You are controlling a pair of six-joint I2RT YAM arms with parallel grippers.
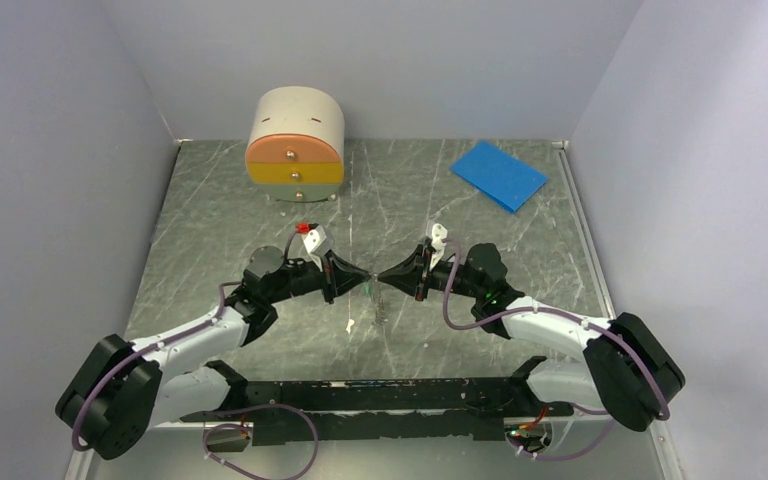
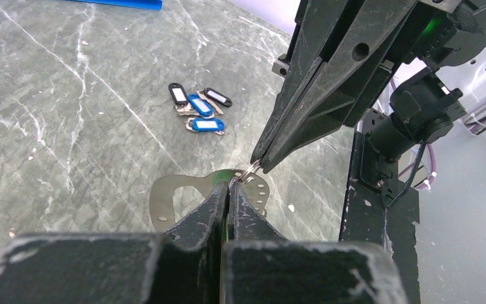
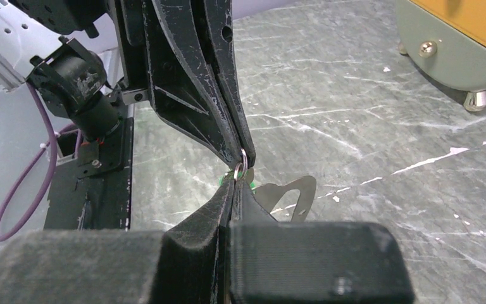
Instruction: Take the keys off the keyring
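My left gripper (image 1: pixel 364 274) and right gripper (image 1: pixel 381 277) meet tip to tip above the table, both shut. Between the tips is the keyring (image 2: pixel 251 170), here a small silvery split ring, also in the right wrist view (image 3: pixel 243 161). A flat silvery plate with holes and a bright green tag at its top hang just below the tips and show in the right wrist view (image 3: pixel 293 192). The left gripper (image 2: pixel 230 185) pinches at the green tag's end of the ring. The right gripper (image 3: pixel 236 183) pinches the ring itself. The exact contact is hidden by the fingers.
A cluster of small blue and black tags (image 2: pixel 199 109) lies on the marble table (image 1: pixel 220 230). A round mini drawer unit (image 1: pixel 295 145) stands at the back left, and a blue sheet (image 1: pixel 498 174) lies at the back right. The black arm rail (image 1: pixel 390 395) runs along the near edge.
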